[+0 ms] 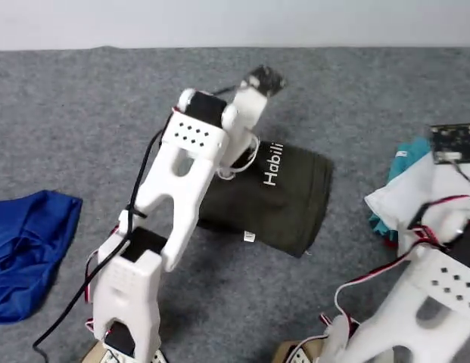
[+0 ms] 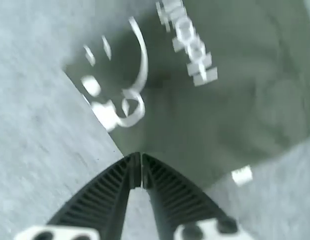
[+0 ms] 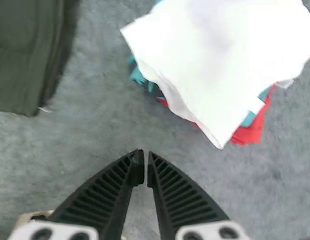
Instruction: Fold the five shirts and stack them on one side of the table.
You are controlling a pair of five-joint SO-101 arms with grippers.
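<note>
We saw the left gripper (image 2: 141, 157) closed on nothing at the edge of the folded green shirt (image 1: 284, 200) mid-table, the right gripper (image 3: 145, 154) likewise closed beside the stack (image 3: 224, 55); we judged a good grasp should pinch all layers.

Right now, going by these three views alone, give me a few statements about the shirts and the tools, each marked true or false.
1. The dark green shirt lies folded mid-table. True.
2. A white shirt lies on a teal shirt and a red shirt. True.
3. The blue shirt lies on the white shirt. False: it lies crumpled alone on the left arm's side.
4. The right tool grips the white shirt. False: it is shut on nothing, over bare table.
5. The left tool is shut, over the dark green shirt's edge. True.
</note>
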